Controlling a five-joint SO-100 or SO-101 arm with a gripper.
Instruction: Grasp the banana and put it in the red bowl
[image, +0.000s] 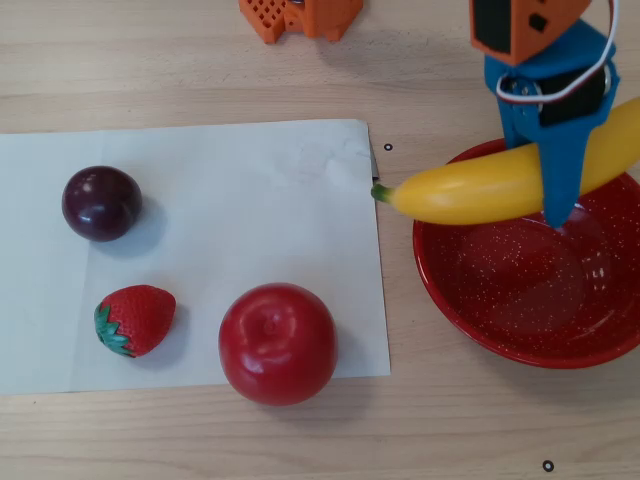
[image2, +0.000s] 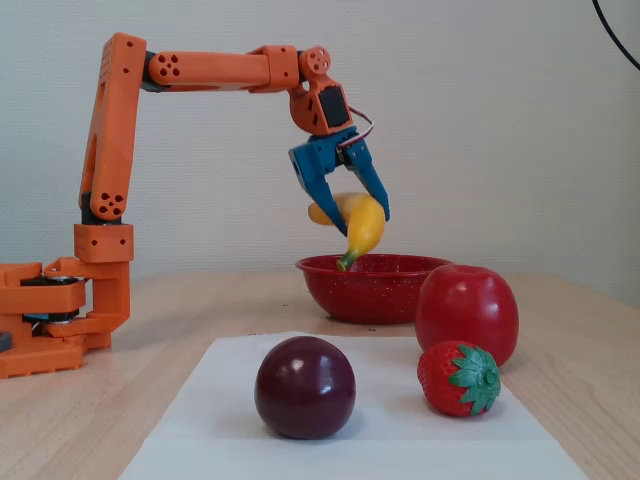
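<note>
Over the hollow of the red bowl (image: 470, 320), toward the right edge of the surface (image: 200, 70) in the overhead view, your tool (image: 556, 215) grips the banana (image: 470, 195) clear of everything below. The blue jaws are clamped across about the fruit's middle, so its length reaches out to both sides of the grip.

The relation that governs your next move is the banana's long axis against the bowl. In the overhead view that axis runs nearly left to right, tilted slightly, with the green stem end poking out past the bowl's left rim, toward the right edge of the paper sheet (image: 250, 180), and the other end running off the picture's right side. In the fixed view the banana (image2: 362, 228) hangs steeply from the tool (image2: 358, 222), stem end lowest, just above the red bowl (image2: 370, 285); whether it touches the rim cannot be told.

Judged from this, the grip itself sits over the bowl's hollow, but the long overhanging stem end does not. If you let go here, the fruit may tip over the left rim. Carrying the tool a little further toward the right edge of the surface, or turning the axis, would probably bring the whole length inside.

The apple (image: 277, 343), strawberry (image: 135, 319) and plum (image: 101, 203) sit on the paper, well apart from the bowl.
</note>
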